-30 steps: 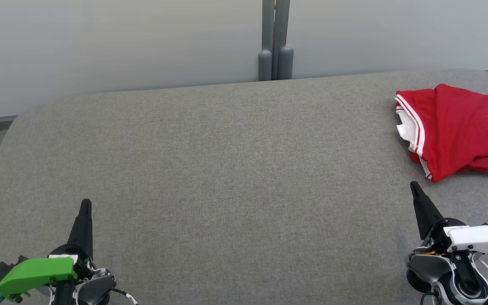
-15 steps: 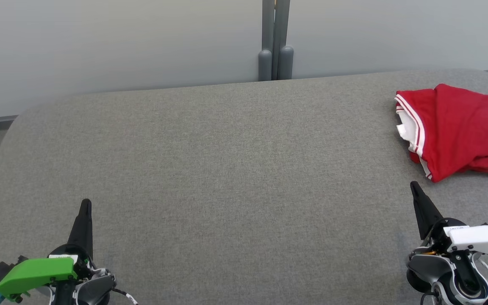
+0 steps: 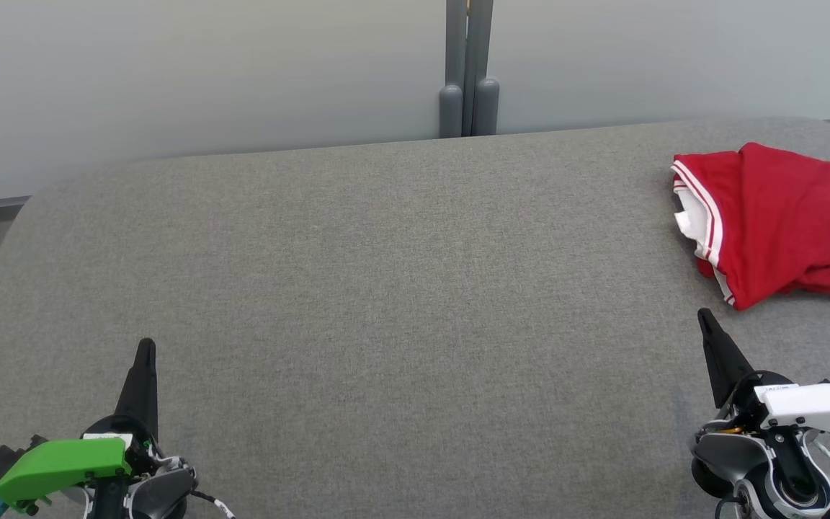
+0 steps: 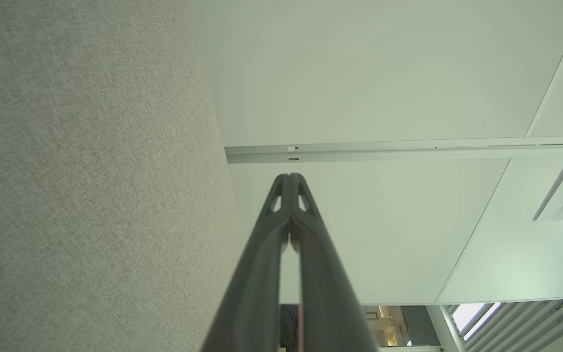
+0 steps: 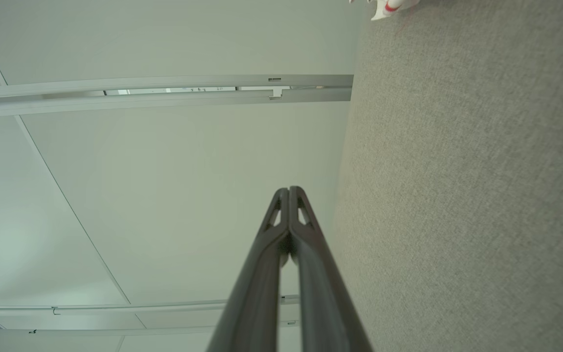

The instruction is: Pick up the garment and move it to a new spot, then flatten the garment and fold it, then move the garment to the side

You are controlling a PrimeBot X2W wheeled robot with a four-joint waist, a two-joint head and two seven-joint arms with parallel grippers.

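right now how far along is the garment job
Done: hard to say; the red garment lies in a loose, rumpled bundle at the table's far right edge, either not started or already set aside. In hand: nothing; left pincer and right pincer are shut and empty. Left: if unstarted, everything.

Your carrying surface is a broad grey pad [image 3: 386, 288] covered in a woven fabric, even in tone from near edge to far edge. Its two far corners are rounded, and the far edge runs straight between them. One item lies directly on it: a red garment [image 3: 782, 223] at the far right, close to the rounded far-right corner and cut off by the right edge of the head view. You will find it bunched in loose folds rather than flat, with a white-striped hem and a white patch on its left side.
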